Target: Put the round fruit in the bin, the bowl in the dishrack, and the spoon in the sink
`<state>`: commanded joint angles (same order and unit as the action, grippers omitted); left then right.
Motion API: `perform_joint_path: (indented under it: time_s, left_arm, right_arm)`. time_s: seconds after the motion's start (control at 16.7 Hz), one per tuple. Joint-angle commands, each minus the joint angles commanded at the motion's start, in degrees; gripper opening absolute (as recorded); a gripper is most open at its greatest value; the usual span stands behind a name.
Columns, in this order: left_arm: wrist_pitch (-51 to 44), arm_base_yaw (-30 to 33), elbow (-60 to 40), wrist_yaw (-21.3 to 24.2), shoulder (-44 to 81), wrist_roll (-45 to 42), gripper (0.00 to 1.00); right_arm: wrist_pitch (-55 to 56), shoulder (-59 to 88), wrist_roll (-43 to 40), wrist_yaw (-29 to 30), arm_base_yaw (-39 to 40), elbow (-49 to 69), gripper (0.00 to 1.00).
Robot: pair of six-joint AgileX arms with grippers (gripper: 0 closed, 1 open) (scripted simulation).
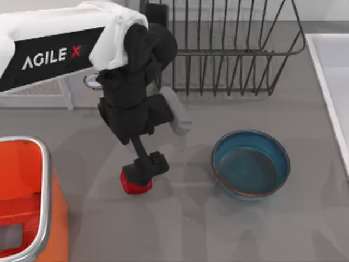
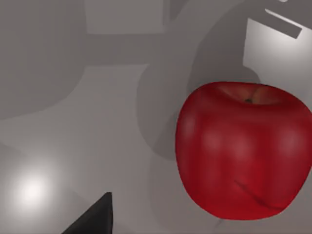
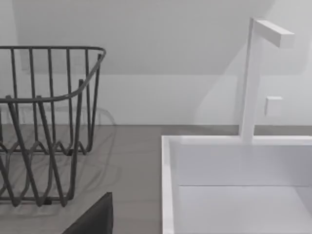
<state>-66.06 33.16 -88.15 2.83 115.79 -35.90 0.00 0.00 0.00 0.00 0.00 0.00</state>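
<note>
The left tool (image 1: 145, 170) is lowered onto the round fruit (image 1: 135, 185) (resting on the surface (image 1: 185, 229)); whether it pinches cannot be told.

So the desk (image 1: 180, 229) is just a plain grey surface with soft shadows across it. There's a white faucet (image 3: 253, 78) standing upright against a pale wall (image 3: 146, 29), plus a small square white knob (image 3: 274, 106) beside it.

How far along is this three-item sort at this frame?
Nothing looks placed yet. In hand: the left gripper is down over the round fruit on the table, short of the bin. Left: the bowl sits on the table, outside the dishrack; spoon unseen.
</note>
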Motion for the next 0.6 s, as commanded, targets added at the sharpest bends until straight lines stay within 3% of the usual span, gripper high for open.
perform_joint_path:
  time_s: [0.6]
  left_arm:
    - [14.45,0.72,9.81,0.1,4.69,0.29,1.0]
  right_arm:
    - [0.0,0.0,0.0,0.0,0.0,0.0,1.0]
